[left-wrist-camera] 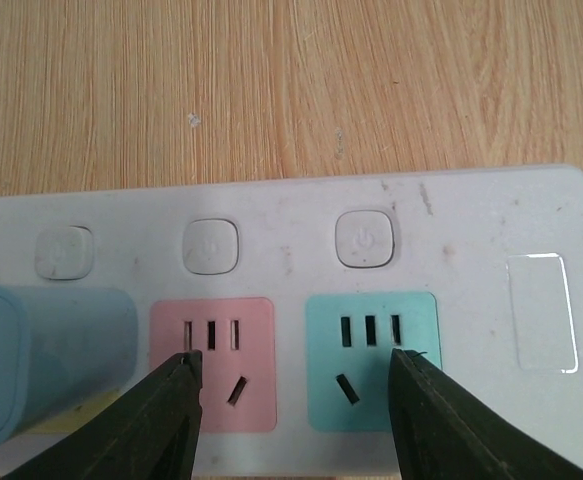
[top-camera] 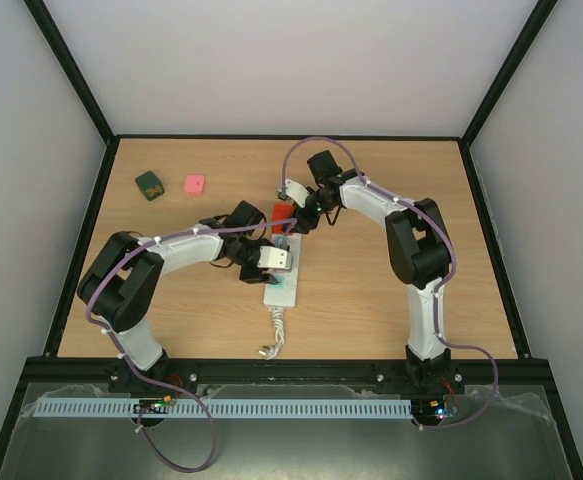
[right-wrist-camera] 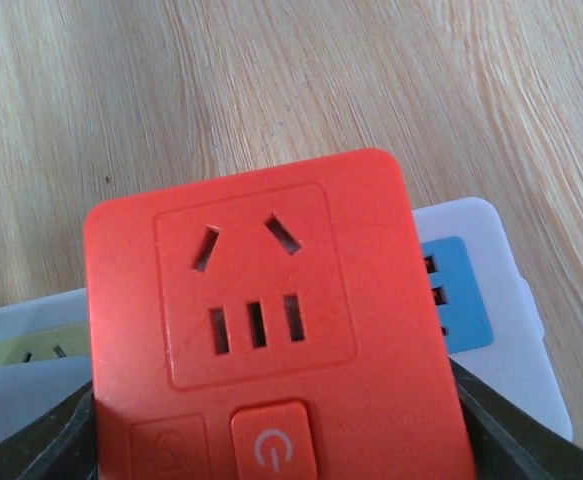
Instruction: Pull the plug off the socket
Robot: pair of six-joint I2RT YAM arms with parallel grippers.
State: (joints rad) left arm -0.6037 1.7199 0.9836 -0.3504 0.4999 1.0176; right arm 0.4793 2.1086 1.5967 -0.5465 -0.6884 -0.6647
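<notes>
Red plug (right-wrist-camera: 256, 300) clamped in right end effector (right-wrist-camera: 271, 440); left end effector (left-wrist-camera: 296, 400) apart over power strip (left-wrist-camera: 471, 220). Can't tell if it's pulled free yet.

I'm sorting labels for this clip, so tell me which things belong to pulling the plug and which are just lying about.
Part of the job: orange plug, in the right gripper; power strip, under the left gripper.
Lying about: green block and pink block, off to the far left.
</notes>
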